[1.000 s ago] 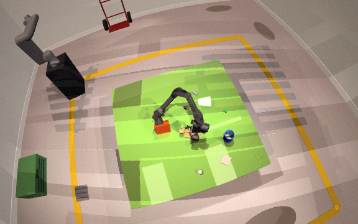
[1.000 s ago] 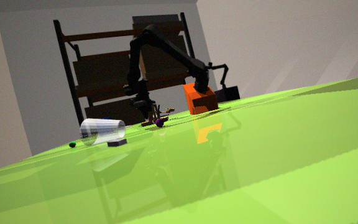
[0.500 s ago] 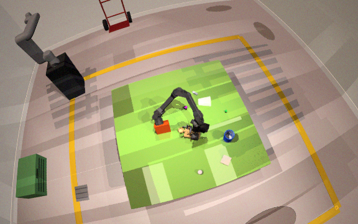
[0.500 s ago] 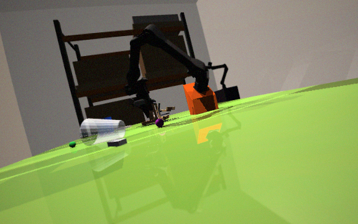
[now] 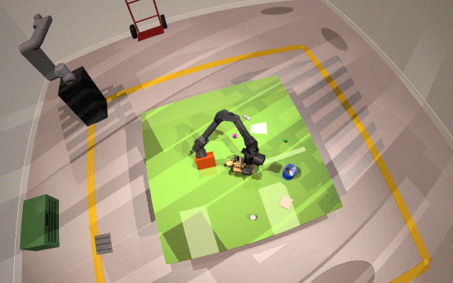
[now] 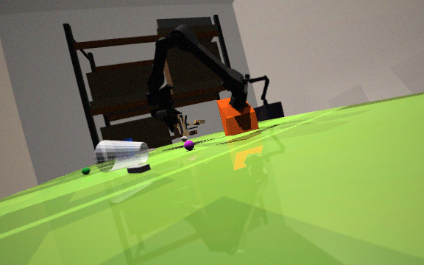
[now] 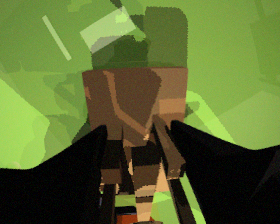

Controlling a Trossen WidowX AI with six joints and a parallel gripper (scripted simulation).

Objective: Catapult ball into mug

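Observation:
My gripper [image 5: 247,170] [image 6: 174,129] [image 7: 139,128] is shut on the tan wooden catapult [image 5: 237,165] [image 6: 199,121] [image 7: 133,92], fingers on either side of its frame. The exterior view shows the catapult a little above the green mat, its cup end toward the arm's orange base. I cannot tell whether anything lies in the cup. A magenta ball [image 5: 234,136] [image 6: 189,145], a green ball [image 5: 285,140] [image 6: 85,171] and a white ball [image 5: 253,217] [image 6: 184,138] lie apart on the mat. The blue mug [image 5: 289,171] stands upright beyond the catapult, mostly hidden in the exterior view.
The orange base block [image 5: 205,160] [image 6: 239,123] carries the arm. A clear cylinder [image 6: 121,152] lies on its side with a small dark block [image 6: 138,168] beside it. A pale square [image 5: 285,202] lies near the mug. The green mat [image 5: 230,236] [image 6: 344,165] has bright light patches.

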